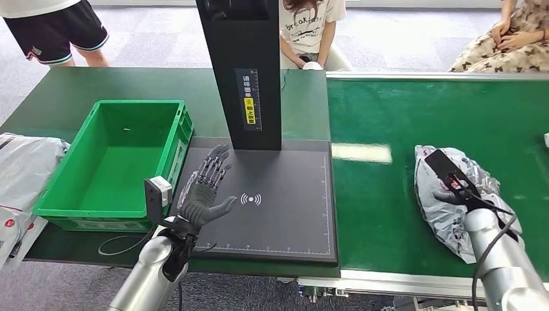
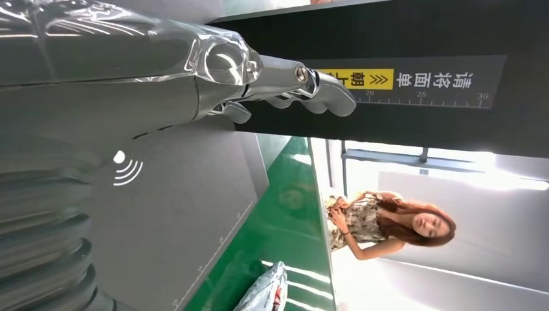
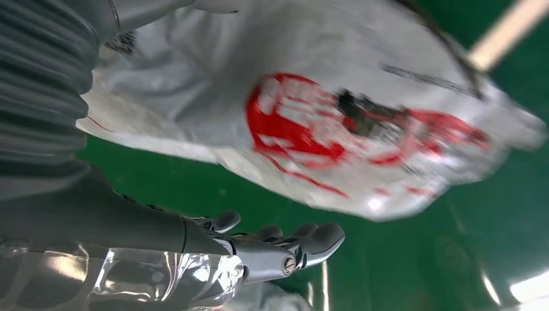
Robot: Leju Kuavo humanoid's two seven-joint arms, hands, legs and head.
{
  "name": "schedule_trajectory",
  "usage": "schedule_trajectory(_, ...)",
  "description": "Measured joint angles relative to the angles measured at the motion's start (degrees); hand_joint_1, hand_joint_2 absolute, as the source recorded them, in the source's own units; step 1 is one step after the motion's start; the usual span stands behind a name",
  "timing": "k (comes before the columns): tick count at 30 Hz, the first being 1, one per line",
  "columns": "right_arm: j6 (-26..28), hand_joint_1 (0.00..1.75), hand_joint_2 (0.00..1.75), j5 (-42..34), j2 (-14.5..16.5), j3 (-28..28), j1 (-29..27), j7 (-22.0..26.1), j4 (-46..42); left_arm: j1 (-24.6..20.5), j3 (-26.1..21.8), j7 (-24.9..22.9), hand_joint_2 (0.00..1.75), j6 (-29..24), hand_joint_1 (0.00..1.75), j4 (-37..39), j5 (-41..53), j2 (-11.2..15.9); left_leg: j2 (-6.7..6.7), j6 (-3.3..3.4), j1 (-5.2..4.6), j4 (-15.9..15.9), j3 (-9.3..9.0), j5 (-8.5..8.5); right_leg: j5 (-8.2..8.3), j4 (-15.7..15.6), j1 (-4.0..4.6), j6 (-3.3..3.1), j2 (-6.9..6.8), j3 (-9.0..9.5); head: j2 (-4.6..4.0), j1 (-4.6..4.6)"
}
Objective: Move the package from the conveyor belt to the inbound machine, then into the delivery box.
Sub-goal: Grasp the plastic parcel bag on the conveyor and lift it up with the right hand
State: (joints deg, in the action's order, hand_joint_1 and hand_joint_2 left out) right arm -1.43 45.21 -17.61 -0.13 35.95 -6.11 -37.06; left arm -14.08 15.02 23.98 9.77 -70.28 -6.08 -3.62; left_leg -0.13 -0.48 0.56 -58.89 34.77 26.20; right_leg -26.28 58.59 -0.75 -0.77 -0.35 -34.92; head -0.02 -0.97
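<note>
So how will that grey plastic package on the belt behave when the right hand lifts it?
The package is a crinkled, glossy mailer bag, so it will probably sag and fold around the right hand rather than stay flat. Its shiny film looks slippery. With no rigid edges, it seems unlikely to roll or tip.

The black column (image 1: pixel 239 71) is carrying a vertical strip with Chinese characters, a yellow tag and a ruler scale; the left wrist view is showing 20, 25 and 30 on that scale (image 2: pixel 421 94). A white wireless sign (image 1: pixel 250 199) is sitting on the pad (image 1: pixel 285 214). A person's shirt (image 1: pixel 304 24) is reading "breakfast". The package (image 3: pixel 336 123) is bearing red print, too blurred to read.
</note>
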Motion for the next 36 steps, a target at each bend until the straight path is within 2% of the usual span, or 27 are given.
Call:
schedule_trajectory(8,-7.1,0.00,1.75,7.0,-1.9,2.3,-1.4,-7.6,5.7,0.6,0.0,-0.9,1.75,-0.1,0.00,-0.9,0.0,0.0,0.01,0.00,-0.01,0.0,-0.01,0.00,0.00,0.0,0.00,0.00,0.01,0.00,0.00,-0.01)
schedule_trajectory(12,-8.1,1.75,1.75,8.7,-2.5,3.3,-2.0,-8.8,6.6,1.3,-0.1,-1.3,1.75,-0.2,0.00,-1.6,0.0,0.0,-0.01,0.01,0.00,0.0,-0.03,0.00,-0.03,0.0,0.00,0.04,-0.02,0.02,0.00,-0.01)
schedule_trajectory(28,-5.9,1.75,1.75,7.2,-2.2,3.0,-3.7,-8.2,3.9,2.3,-1.4,-2.4,1.75,0.3,0.00,-3.1,1.2,-0.3,-0.09,0.04,0.00,-0.1,-0.03,-0.02,-0.03,0.0,0.01,0.07,-0.12,0.13,0.00,-0.01)
schedule_trajectory(32,-2.8,1.75,1.75,5.2,-1.3,1.6,-4.7,-6.0,1.6,2.9,-2.0,-2.4,1.75,0.3,0.00,-3.9,1.3,-0.5,-0.09,0.04,0.00,0.0,-0.02,-0.02,-0.03,0.0,0.01,0.07,-0.11,0.11,0.00,0.00)
schedule_trajectory(36,2.7,1.75,1.75,2.1,0.2,-0.6,-6.2,-2.6,-2.9,3.9,-2.8,-2.4,1.75,0.0,0.00,-5.3,1.4,-0.6,-0.08,0.04,0.01,0.0,-0.01,-0.02,-0.04,0.0,0.01,0.07,-0.09,0.07,0.00,-0.01)
